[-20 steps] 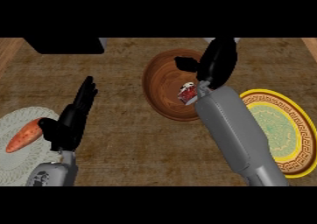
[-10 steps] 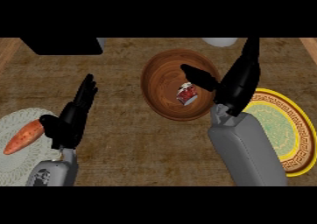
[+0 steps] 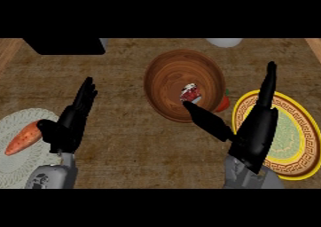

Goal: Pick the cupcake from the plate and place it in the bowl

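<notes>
The right hand point(image 3: 255, 128) has pulled back toward five o'clock, fingers spread wide, empty; the cupcake point(image 3: 190, 93) sits in the bowl point(image 3: 166, 75).

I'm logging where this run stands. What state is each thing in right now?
cupcake: lying inside the bowl, no hand on it.
bowl: upright, holding the cupcake.
yellow-rimmed plate: nothing seen on it; partly covered by the right arm.
right robot hand: open, holding nothing.
left robot hand: open, resting.
carrot: lying on the pale plate.
</notes>
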`<state>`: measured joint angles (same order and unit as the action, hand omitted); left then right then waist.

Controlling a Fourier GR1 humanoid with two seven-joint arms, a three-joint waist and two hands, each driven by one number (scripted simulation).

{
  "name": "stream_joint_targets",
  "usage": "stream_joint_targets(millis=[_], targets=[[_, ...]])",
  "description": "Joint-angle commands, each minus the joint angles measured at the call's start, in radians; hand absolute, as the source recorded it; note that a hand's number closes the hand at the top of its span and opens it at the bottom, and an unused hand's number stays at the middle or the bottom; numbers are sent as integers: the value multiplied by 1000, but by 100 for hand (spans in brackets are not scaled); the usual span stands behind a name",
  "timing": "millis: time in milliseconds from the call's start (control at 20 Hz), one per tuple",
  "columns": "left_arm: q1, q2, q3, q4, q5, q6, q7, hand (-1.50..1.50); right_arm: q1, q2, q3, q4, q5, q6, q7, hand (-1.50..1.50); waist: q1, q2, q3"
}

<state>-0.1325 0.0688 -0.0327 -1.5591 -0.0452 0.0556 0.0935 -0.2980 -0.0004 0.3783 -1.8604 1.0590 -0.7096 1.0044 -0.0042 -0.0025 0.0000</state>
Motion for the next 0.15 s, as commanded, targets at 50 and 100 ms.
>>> stream_joint_targets(millis=[50,100], targets=[[-47,17,16,1,2,-20,49,0,79,0,4,-13,-75,-30,-91,-150,4,2,0],[18,-45,-20,74,-26,16,-94,0,170,-26,44,-114,-52,1,-78,-150,0,2,0]])
